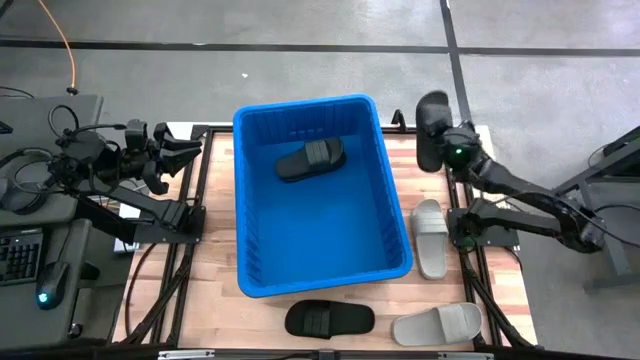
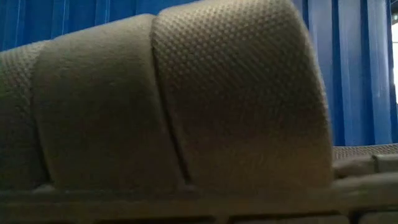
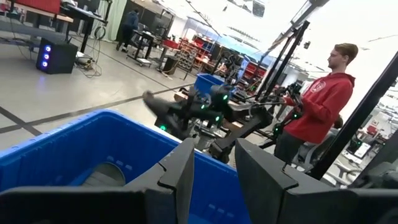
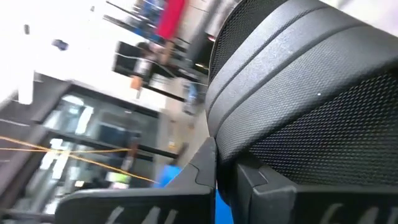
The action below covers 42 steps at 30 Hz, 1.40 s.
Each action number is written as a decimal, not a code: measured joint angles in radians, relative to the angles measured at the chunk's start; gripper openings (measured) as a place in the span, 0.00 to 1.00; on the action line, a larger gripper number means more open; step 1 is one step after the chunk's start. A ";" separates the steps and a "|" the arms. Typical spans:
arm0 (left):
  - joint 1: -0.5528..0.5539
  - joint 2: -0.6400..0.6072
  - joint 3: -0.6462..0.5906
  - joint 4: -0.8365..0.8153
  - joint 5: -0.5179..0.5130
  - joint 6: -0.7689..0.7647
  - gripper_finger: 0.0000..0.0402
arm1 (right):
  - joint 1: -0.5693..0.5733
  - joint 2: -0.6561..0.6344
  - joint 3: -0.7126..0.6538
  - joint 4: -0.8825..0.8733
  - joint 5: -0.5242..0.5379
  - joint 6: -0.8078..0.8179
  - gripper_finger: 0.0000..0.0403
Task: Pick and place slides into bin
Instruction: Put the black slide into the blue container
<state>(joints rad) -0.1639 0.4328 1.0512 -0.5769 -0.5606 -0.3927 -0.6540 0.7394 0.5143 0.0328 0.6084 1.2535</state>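
The blue bin (image 1: pixel 392 200) stands mid-table with one black slide (image 1: pixel 310 160) lying on its floor. My right gripper (image 1: pixel 450 150) is shut on another black slide (image 1: pixel 431 125), held up just beyond the bin's far right corner; this slide fills the right part of the right wrist view (image 4: pixel 298 81). Two light grey slides (image 1: pixel 430 238) (image 1: pixel 437 324) and one black slide (image 1: pixel 330 319) lie on the table. My left gripper (image 1: pixel 183 152) is open and empty at the bin's left side, its fingers pointing at the bin (image 3: pixel 74 137). My right gripper pinches the black slide between its two fingers at the ribbed, textured strap side (image 4: pixel 249 146). It comes at the slide from the table's right. The slide is lifted clear of the table, its length running from near to far (image 1: pixel 433 100). The slide itself hides the exact place of contact.
A grey slide's strap (image 2: pixel 174 99) stands right before the low camera and blocks most of that view, with the bin wall (image 2: pixel 360 68) behind. A person in a red hoodie (image 3: pixel 317 106) stands beyond the table's right side. A keyboard and cables (image 1: pixel 20 255) lie off the left edge.
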 joint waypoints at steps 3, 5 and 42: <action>0.000 0.000 0.000 0.005 0.000 -0.002 0.27 | 0.000 -0.016 0.083 0.000 0.003 -0.063 0.00; 0.000 0.000 0.000 0.031 -0.006 -0.001 0.27 | 0.000 -0.011 0.146 -0.014 -0.008 -0.099 0.00; 0.000 0.234 0.000 0.233 -0.033 -0.191 0.69 | 0.541 0.876 1.215 0.105 -0.248 -0.518 0.00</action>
<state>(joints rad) -0.1638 0.6670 1.0512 -0.3436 -0.5939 -0.5835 -0.1132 1.6156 1.7294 0.1382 0.3607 0.7351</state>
